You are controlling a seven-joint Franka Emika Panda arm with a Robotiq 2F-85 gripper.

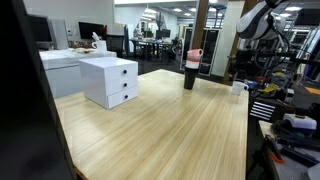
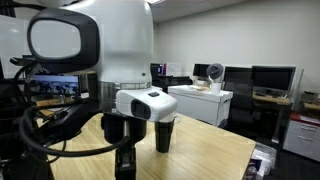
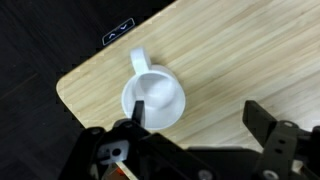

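Mug (image 3: 155, 98) — white, handled, upright on table (image 3: 225, 55) corner — fingers (image 3: 262, 120) wide apart, empty

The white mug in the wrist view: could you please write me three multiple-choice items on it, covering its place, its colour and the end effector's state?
1. Where does the mug stand?
A. at the table's middle
B. by a corner of the table
C. lifted off the table

2. What colour is the mug?
A. red
B. black
C. white

3. How is the end effector?
A. open, holding nothing
B. shut on the handle
C. shut on the rim

Key:
1 B, the wooden edge and corner run close beside it.
2 C, its body and handle are white.
3 A, its jaws stand wide apart and the mug sits free on the table.
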